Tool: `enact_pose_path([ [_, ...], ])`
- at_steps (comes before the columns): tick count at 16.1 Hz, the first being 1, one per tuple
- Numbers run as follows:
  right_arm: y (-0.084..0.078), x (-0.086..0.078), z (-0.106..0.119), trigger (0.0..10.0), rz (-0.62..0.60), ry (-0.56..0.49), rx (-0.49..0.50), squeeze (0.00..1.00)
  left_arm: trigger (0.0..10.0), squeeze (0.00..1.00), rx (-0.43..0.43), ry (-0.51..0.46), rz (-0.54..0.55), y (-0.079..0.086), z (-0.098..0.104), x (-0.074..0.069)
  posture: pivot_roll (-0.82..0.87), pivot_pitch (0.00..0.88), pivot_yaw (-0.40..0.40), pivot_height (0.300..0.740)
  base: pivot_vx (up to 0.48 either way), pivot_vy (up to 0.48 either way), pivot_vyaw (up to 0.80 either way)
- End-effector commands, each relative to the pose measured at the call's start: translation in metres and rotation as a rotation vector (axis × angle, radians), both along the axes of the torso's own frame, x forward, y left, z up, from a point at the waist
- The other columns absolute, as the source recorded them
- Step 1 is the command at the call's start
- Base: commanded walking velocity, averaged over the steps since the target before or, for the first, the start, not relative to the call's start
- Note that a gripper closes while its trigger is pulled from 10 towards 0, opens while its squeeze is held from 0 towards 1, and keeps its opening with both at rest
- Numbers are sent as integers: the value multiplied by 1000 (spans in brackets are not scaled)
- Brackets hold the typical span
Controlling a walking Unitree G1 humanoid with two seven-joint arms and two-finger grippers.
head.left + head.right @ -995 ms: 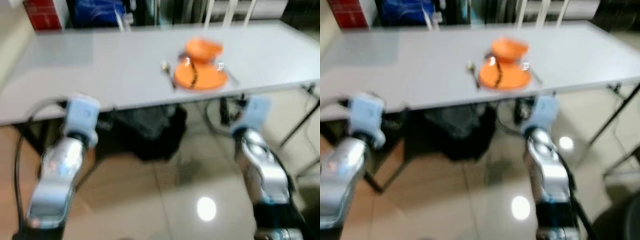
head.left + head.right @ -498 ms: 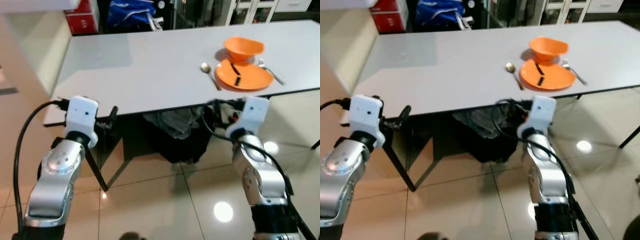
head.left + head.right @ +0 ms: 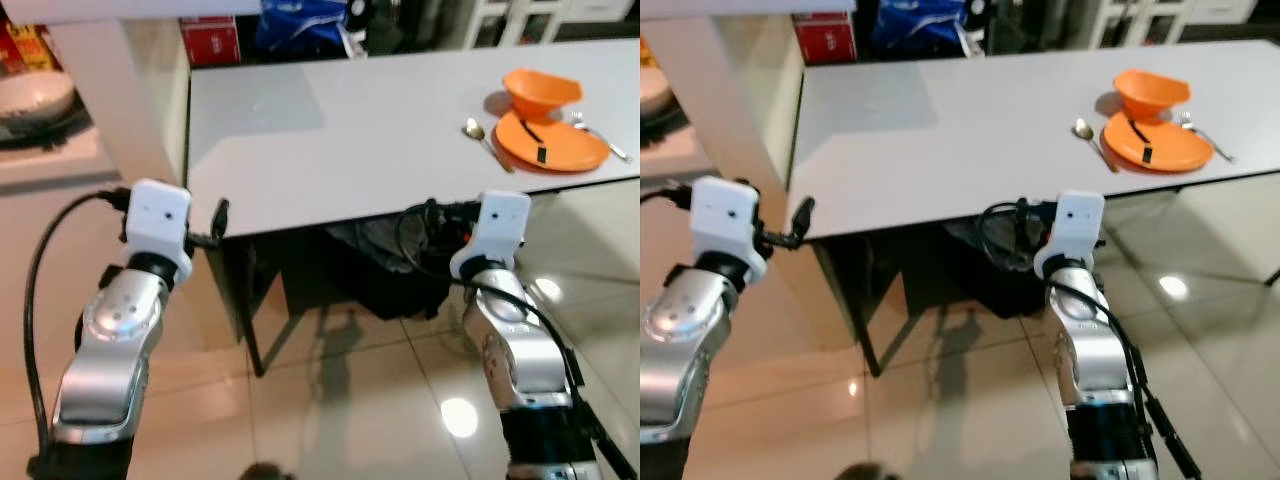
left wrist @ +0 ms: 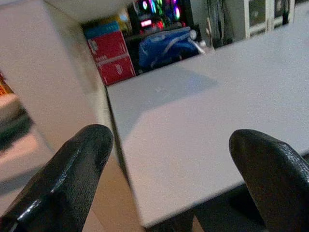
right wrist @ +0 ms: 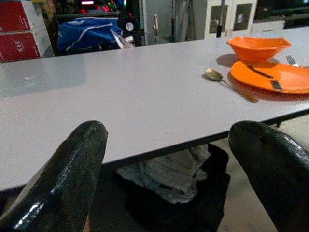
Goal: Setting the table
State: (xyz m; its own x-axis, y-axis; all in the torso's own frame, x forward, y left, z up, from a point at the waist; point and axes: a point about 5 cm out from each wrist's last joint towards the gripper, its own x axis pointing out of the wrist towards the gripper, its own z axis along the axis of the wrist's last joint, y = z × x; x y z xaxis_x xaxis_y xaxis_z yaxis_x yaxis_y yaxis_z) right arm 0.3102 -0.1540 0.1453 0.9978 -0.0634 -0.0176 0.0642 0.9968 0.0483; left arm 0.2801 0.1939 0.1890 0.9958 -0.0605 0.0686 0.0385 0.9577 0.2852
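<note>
An orange plate [image 3: 552, 143] lies near the right end of the grey table [image 3: 380, 130], with a small black item across it. An orange bowl [image 3: 541, 92] rests on the plate's far rim. A spoon [image 3: 480, 140] lies to the plate's left and a fork [image 3: 598, 135] to its right. Both arms are held out low in front of the table's near edge. My left gripper [image 4: 166, 179] is open and holds nothing, level with the table's left corner. My right gripper [image 5: 169, 174] is open too, just short of the edge, with the plate [image 5: 270, 77] farther off.
A black bag [image 3: 370, 265] with grey cloth in it sits under the table. Red boxes [image 3: 210, 40] and a blue bag [image 3: 300, 22] stand behind the far edge. A white pillar [image 3: 120, 90] and a counter carrying a bowl [image 3: 35, 95] are at the left. The floor is glossy tile.
The camera has swung left: the table and place setting slid to the right of the picture, and the pillar and counter came into view. Both arms have swung left with it, grippers open.
</note>
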Motion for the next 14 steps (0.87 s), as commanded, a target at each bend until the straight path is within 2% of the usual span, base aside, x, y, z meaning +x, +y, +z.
enact_pose_path([
  [1, 8, 2, 5, 10000, 25, -1, 33, 0, 10000, 0, 15, -42, 59, 11, 8, 0, 121, 3, 2, 740, 0, 480, -800],
  [3, 9, 1, 5, 10000, 27, -16, -15, 0, 10000, 0, 17, -59, 76, 14, 13, 0, 126, 3, -1, 740, 0, 480, -800],
  [8, 12, 4, 9, 10000, 18, -48, -62, 0, 10000, 0, 18, -68, 84, 16, 14, -1, 127, 3, -3, 740, 0, 480, -800],
  [9, 16, 3, 12, 10000, 50, -82, -86, 0, 10000, 0, 18, -71, 89, 18, 13, -3, 131, 0, -8, 740, 0, 480, 0],
  [12, 26, 0, 15, 10000, 136, -118, -61, 0, 10000, 0, -7, -109, 107, 26, 19, -10, 140, 0, -17, 740, 0, 480, 0],
  [14, 34, -2, 18, 10000, 201, -153, -41, 0, 10000, 0, -54, -177, 128, 35, 30, -16, 147, 0, -23, 740, 0, 480, 0],
])
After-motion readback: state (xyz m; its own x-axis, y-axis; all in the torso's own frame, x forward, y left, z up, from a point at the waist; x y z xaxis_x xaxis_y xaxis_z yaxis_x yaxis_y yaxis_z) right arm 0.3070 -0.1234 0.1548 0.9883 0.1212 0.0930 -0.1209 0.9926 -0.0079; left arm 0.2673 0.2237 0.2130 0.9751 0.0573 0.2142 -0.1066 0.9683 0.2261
